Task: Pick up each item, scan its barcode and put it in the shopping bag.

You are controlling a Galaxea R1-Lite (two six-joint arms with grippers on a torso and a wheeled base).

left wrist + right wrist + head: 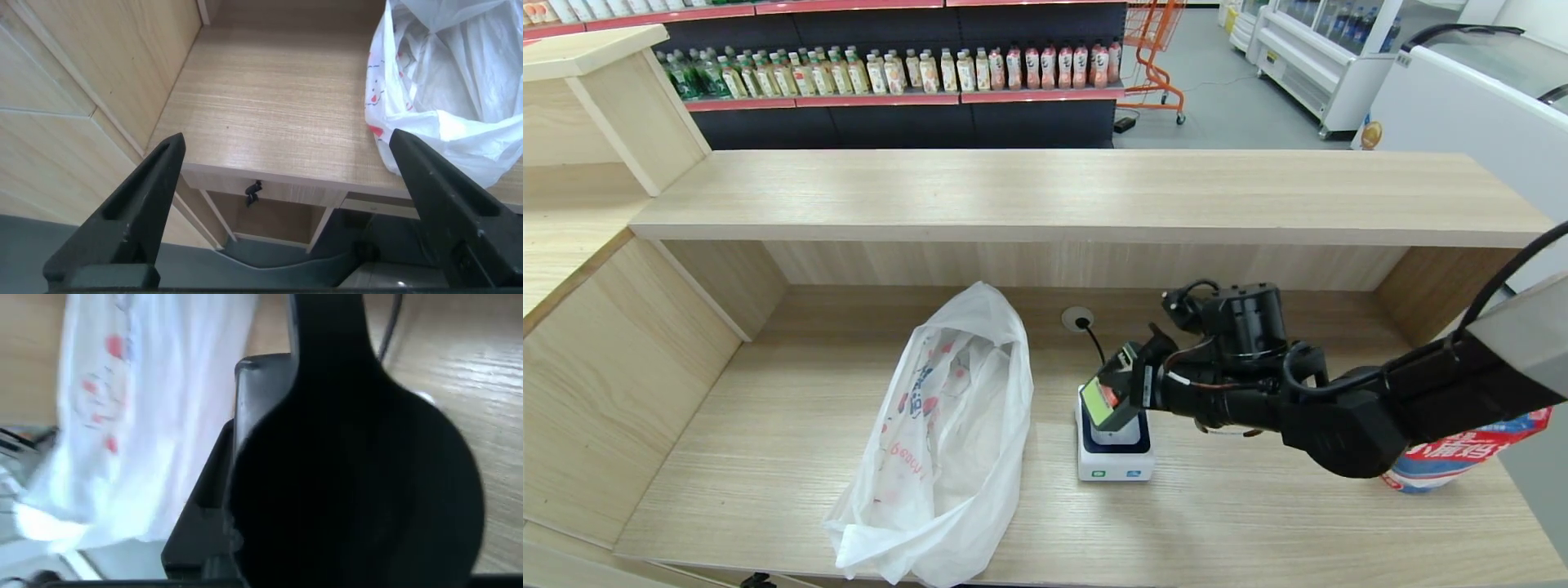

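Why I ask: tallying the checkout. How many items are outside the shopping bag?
2. A green packet, held by the right end effector over the scanner; a red-and-blue packet on the counter's right end, partly hidden. The shopping bag may hide more.

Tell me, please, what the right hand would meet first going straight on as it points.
Probably the scanner: the right hand, holding a green item above the scanner, points that way; depth unclear.

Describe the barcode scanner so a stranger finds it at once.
On the wooden counter, look just right of the white plastic bag. The scanner is the small white block with a dark top, under the green packet; unlike the limp bag, it is square and rigid.
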